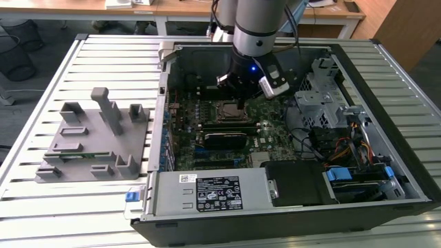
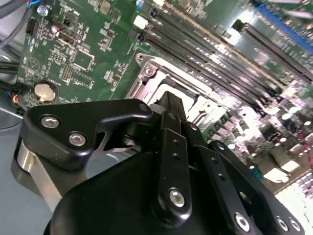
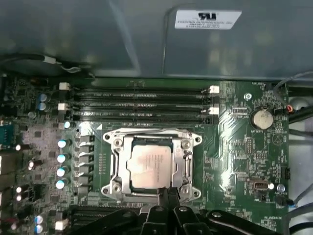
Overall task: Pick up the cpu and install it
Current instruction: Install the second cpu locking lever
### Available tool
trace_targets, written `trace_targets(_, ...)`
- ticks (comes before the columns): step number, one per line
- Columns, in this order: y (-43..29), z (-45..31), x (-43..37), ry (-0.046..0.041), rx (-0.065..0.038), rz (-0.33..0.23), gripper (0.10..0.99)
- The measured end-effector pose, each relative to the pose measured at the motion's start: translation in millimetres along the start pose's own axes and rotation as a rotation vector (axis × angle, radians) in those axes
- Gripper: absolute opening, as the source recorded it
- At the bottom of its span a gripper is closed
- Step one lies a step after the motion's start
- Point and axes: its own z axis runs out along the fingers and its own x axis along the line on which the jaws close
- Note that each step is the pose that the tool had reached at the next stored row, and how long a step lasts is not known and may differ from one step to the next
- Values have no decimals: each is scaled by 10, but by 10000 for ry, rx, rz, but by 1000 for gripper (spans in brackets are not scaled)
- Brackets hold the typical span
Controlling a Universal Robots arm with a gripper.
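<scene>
the cpu (image 3: 149, 166) is seen seated in the socket frame (image 3: 152, 164) at the centre of the first wrist view, on the motherboard (image 1: 227, 124). the gripper (image 3: 167, 193) hovers just at its edge — fingers drawn together, nothing held. a sideways nudge could skew the chip and bend socket pins.

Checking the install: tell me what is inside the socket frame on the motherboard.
In the first wrist view, the cpu lies silvery side up inside the socket frame. The tool covers the frame's near edge, so whether the chip sits fully flush cannot be seen.
</scene>
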Motion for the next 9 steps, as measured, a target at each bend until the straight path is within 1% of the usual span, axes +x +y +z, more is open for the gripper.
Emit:
trace_targets(2, -42, -3, 1, 27, 3, 1, 106)
trace_targets(6, -148, -8, 2, 32, 1, 1, 106)
trace_targets(9, -198, -11, 14, 31, 1, 3, 106)
